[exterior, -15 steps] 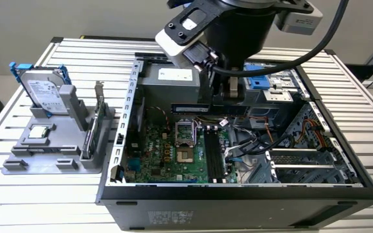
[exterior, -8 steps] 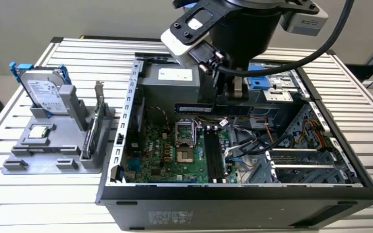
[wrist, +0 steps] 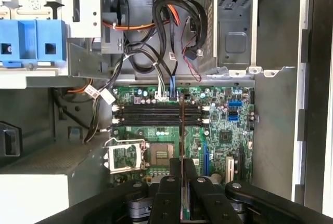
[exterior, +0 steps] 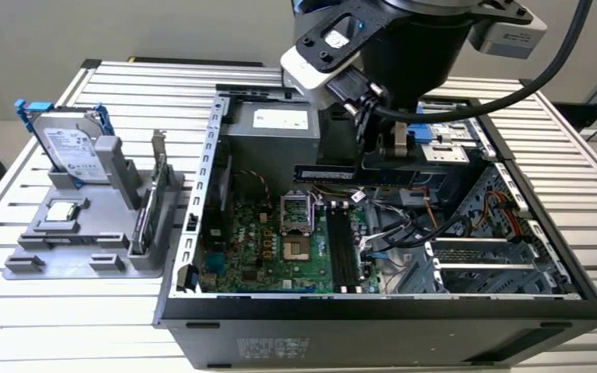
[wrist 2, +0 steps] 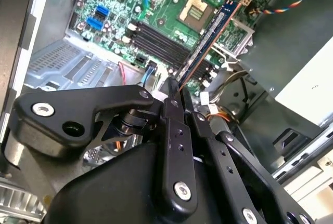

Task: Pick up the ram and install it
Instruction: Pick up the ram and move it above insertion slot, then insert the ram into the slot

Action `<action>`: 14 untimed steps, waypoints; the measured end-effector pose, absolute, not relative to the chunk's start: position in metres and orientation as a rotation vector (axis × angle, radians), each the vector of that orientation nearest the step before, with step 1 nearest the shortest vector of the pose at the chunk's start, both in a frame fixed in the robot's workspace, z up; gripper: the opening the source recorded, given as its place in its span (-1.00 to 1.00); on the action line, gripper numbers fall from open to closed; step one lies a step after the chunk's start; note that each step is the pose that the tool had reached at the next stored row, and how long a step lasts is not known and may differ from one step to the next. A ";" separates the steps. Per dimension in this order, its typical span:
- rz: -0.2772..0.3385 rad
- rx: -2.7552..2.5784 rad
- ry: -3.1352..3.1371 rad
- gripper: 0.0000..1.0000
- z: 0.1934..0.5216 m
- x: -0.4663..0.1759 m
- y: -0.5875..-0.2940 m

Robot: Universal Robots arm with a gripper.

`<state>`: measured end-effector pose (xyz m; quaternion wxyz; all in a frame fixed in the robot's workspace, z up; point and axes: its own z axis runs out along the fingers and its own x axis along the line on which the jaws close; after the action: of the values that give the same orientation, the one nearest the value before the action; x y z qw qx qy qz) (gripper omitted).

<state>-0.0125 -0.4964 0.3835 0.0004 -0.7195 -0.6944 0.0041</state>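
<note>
the black metal gripper is clamped on the ram, a thin flat dark stick held level above the green motherboard and its long black slots.

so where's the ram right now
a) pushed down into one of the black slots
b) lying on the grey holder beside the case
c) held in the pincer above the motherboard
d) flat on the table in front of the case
c: in the exterior view the pincer is shut on the ram, which hangs over the motherboard and lies crosswise to the black slots, not seated in them.
</note>
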 end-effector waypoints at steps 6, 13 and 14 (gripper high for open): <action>0.014 -2.260 -2.181 -1.00 0.383 -0.012 -0.496; 0.014 -2.156 -2.284 -1.00 0.383 -0.012 -0.496; 0.014 -2.135 -2.303 -1.00 0.383 -0.012 -0.496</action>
<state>-0.0118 -0.4964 0.3834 0.0004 -0.6798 -0.7334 0.0044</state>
